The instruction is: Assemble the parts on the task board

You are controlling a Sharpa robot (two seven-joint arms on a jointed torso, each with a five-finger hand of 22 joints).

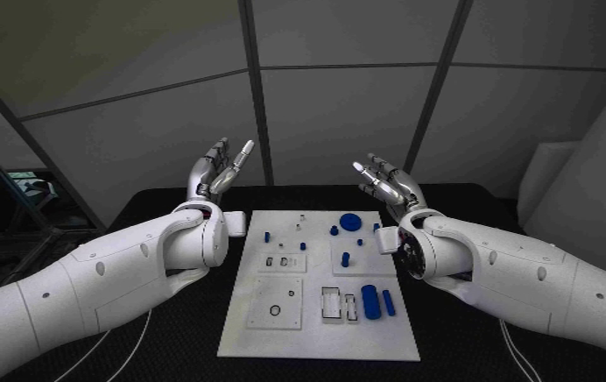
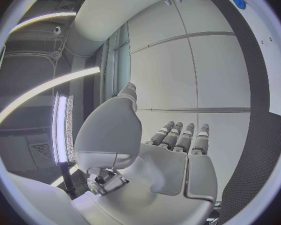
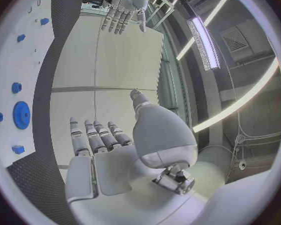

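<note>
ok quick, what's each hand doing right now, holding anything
Left hand: open, fingers raised above the black table, holding nothing.
Right hand: open, fingers raised, holding nothing.

Both hands stood raised off the table, fingers apart, holding nothing: left hand (image 1: 217, 170) by the task board (image 1: 322, 329)'s far left corner, right hand (image 1: 386, 185) by its far right. Space betw. them over the board was open. On the board, low obstacles only: round blue disc (image 1: 350, 221), long blue piece (image 1: 370, 300), small blue pegs (image 1: 266, 236).
</note>
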